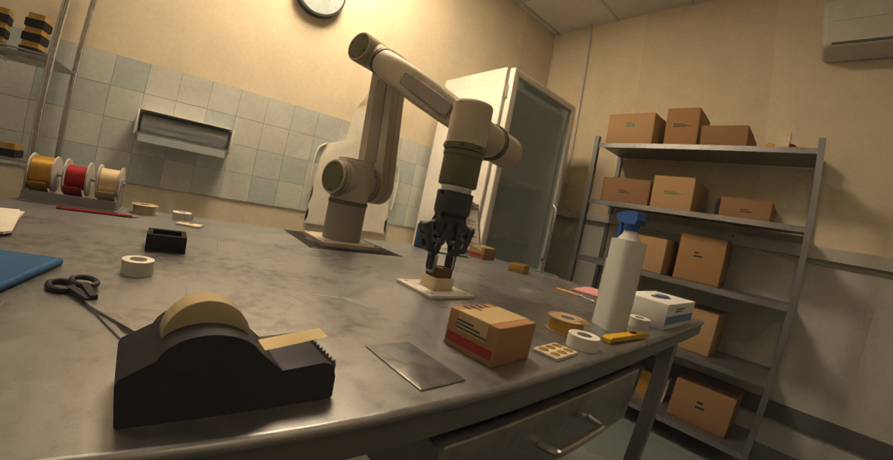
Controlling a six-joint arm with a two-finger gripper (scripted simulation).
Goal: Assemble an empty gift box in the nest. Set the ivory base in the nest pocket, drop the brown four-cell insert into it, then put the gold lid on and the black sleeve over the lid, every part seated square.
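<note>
The brown insert (442, 270) is in my gripper (441, 268), whose fingers are closed on it. It sits at the top of the ivory base (436, 281). The base stands in the pocket of the pale nest plate (435, 288) near the middle of the table. I cannot tell how deep the insert sits in the base. The black sleeve (165, 240) lies far off on the left of the table. A small gold block (518, 267), which may be the lid, lies behind the nest on the right.
A cardboard carton (489, 333) stands just in front of the nest. A spray bottle (619, 270), tape rolls (566, 322) and a white box (663, 308) crowd the right edge. A tape dispenser (212, 360), scissors (74, 285) and a tape roll (137, 265) lie to the left.
</note>
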